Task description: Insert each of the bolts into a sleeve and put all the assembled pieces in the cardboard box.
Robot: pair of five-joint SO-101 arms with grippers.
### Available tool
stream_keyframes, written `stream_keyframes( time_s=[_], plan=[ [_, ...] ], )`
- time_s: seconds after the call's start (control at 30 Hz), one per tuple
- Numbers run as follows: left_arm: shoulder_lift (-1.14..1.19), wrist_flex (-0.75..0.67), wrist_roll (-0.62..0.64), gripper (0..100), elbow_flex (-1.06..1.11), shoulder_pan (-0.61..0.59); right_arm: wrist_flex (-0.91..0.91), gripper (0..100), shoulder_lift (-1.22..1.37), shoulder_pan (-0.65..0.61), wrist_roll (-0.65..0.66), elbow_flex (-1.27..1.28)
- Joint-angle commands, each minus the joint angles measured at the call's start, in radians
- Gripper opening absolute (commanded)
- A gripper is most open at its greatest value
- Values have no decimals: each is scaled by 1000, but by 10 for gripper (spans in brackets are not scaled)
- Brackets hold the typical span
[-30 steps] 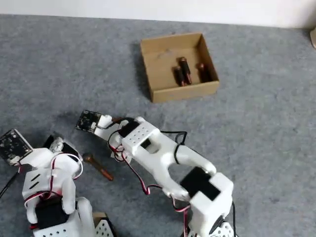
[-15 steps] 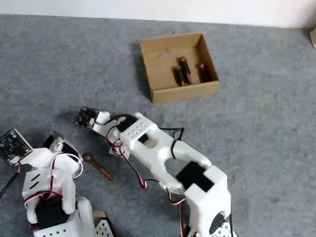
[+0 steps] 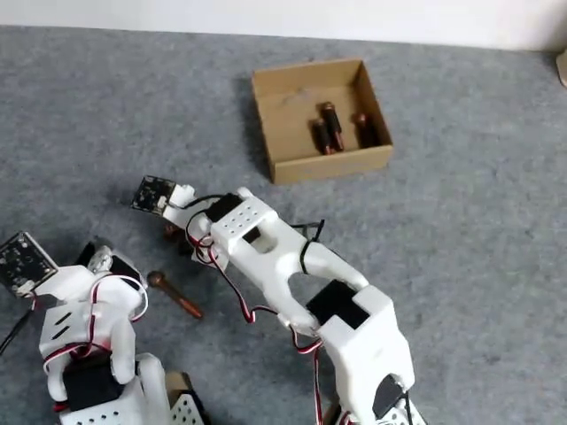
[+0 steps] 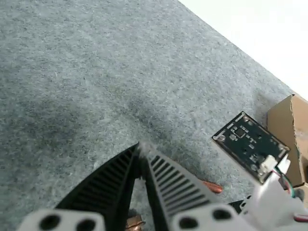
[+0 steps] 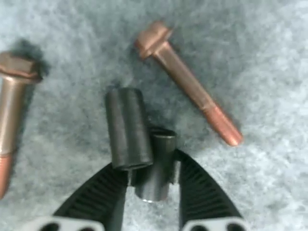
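The right pincer [image 5: 153,169] is clamped on a short dark cylindrical sleeve [image 5: 159,147]. A second dark sleeve [image 5: 127,126] touches it, and a copper-coloured hex-head bolt [image 5: 185,82] and another copper bolt [image 5: 12,106] lie near on the grey felt-covered bench [image 3: 461,266]. The left pincer [image 4: 142,156] is pressed together on nothing. The open brown cardboard box [image 3: 288,111] stands well apart, with three assembled pieces [image 3: 330,126] inside.
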Motion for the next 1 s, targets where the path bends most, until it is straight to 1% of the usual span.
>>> stream_keyframes(
  time_s=[0.0, 0.13, 0.2, 0.33, 0.7, 0.87, 0.97],
  plan=[
    [7, -25, -6, 10, 4, -7, -2, 11, 10, 30, 5, -18],
    [7, -25, -6, 9, 5, -5, 84, 9, -27, 51, 2, -25],
    [7, -25, -6, 8, 5, -5, 120, 9, -93, 54, -18, -21],
    [7, -25, -6, 7, 5, -5, 136, 8, -269, 70, -78, -13],
    [10, -26, -5, 7, -4, -2, 236, 6, -826, 119, -87, 154],
    [16, -18, -5, 7, -91, 1, 321, 6, -1104, 119, -89, 278],
    [18, 11, -5, 7, -124, 53, 364, 6, -1280, 145, -89, 364]
  ],
)
